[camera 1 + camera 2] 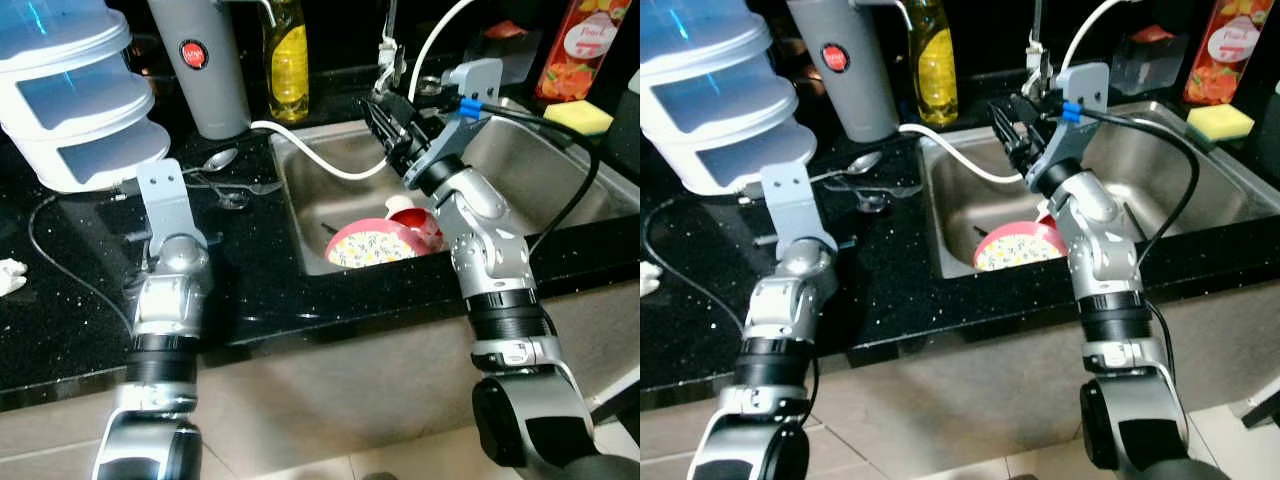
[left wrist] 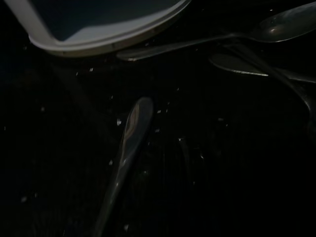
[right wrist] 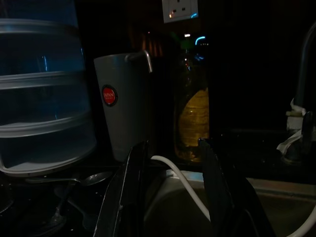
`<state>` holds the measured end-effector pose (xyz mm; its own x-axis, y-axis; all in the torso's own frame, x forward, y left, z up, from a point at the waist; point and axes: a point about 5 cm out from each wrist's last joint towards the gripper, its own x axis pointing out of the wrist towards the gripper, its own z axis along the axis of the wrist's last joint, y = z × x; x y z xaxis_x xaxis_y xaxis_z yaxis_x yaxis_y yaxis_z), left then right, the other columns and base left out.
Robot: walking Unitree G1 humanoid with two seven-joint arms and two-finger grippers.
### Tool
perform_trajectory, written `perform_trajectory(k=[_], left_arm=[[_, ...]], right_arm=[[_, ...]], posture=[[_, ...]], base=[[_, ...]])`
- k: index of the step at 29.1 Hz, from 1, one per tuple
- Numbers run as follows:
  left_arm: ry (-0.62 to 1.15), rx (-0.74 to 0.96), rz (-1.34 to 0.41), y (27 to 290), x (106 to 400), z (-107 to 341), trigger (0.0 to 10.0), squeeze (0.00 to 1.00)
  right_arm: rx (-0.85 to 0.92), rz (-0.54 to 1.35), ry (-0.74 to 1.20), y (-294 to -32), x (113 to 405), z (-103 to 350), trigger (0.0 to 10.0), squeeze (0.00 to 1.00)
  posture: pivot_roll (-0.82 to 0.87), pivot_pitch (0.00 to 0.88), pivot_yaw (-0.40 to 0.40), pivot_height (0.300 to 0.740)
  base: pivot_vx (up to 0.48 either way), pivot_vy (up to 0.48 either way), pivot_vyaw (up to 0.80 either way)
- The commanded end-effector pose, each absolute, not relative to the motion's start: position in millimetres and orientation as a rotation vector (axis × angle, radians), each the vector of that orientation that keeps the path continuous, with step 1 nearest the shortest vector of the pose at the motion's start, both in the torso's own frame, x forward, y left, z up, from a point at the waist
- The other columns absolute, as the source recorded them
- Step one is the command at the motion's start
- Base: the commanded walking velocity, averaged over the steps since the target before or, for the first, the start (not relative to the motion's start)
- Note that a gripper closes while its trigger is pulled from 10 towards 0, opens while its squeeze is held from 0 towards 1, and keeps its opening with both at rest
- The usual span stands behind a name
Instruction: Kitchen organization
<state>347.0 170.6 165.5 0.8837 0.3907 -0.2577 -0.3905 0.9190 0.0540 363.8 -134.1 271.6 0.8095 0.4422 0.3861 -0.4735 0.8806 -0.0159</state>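
Right gripper hung over the sink, fingers apart, holding nothing. Left gripper's state: can't tell; it sat above spoons on the tabletop.

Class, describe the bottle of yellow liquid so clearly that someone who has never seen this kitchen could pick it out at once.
Start at the steel sink set in the black counter. Behind its back left corner stand a tall grey jug and, right beside it, the bottle. Unlike the opaque jug with its red badge, the bottle is clear and shows yellow liquid.
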Motion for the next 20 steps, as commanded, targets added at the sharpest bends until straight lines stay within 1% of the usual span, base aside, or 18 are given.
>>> perform_trajectory(k=[1, 8, 9, 12, 16, 20], left_arm=[[0.227, 0.031, 0.413, 174, 348, 178, 10.0, 1.00], [0.239, -0.057, 0.401, 167, 349, 180, 10.0, 1.00], [0.239, -0.058, 0.390, 165, 349, 181, 10.0, 0.00], [0.241, -0.074, 0.369, 161, 350, 182, 10.0, 0.00], [0.277, -0.136, 0.316, 151, 354, 183, 10.0, 0.00], [0.319, -0.128, 0.292, 146, 356, 178, 10.0, 0.00]], right_arm=[[0.078, 0.502, -0.408, -131, 363, 276, 10.0, 0.00], [0.079, 0.498, -0.407, -132, 363, 276, 10.0, 0.00], [0.079, 0.497, -0.407, -132, 363, 276, 10.0, 0.00], [0.078, 0.498, -0.406, -132, 363, 276, 10.0, 0.00], [0.080, 0.499, -0.405, -131, 363, 276, 10.0, 0.00], [0.082, 0.500, -0.406, -130, 363, 275, 10.0, 0.00]], posture=[[-0.10, 0.000, 0.047, 0.740], [-0.10, 0.000, 0.048, 0.740], [-0.10, 0.000, 0.048, 0.740], [-0.10, 0.000, 0.047, 0.740], [-0.10, 0.000, 0.049, 0.740], [-0.09, 0.000, 0.052, 0.740]], base=[[0.000, 0.000, 0.00], [0.000, 0.000, 0.00], [0.000, 0.000, 0.00], [0.000, 0.000, 0.00], [0.000, 0.000, 0.00], [0.000, 0.000, 0.00]])
